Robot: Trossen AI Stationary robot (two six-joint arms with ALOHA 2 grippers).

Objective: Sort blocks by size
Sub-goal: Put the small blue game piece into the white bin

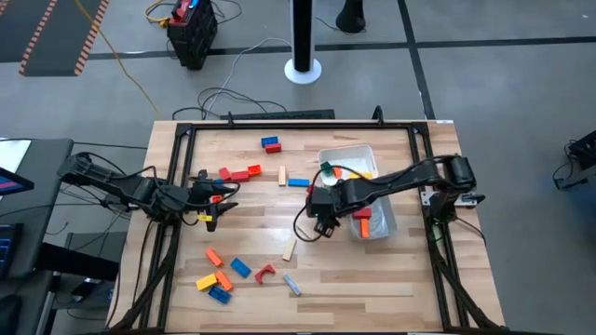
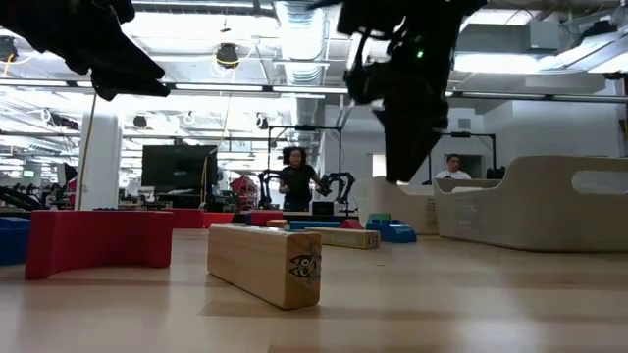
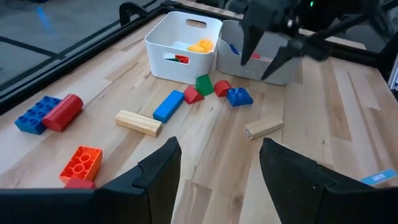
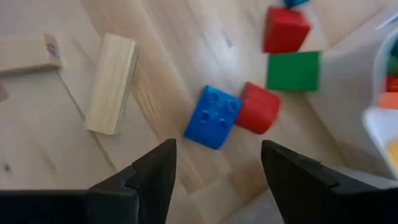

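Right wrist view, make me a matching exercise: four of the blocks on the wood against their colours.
Blocks:
1. studded brick
2. long plain bar
3. square block nearest the tub
4. rounded piece touching the studded brick

Colours:
a. green
b. red
c. blue
d. tan

Pairs: 1-c, 2-d, 3-a, 4-b

Bright, even overhead light; ceiling lamps (image 2: 294,25) glare in the low view. Soft shadows lie under the arms. The right wrist view is blurred; the tan block (image 2: 265,263) is soft too.
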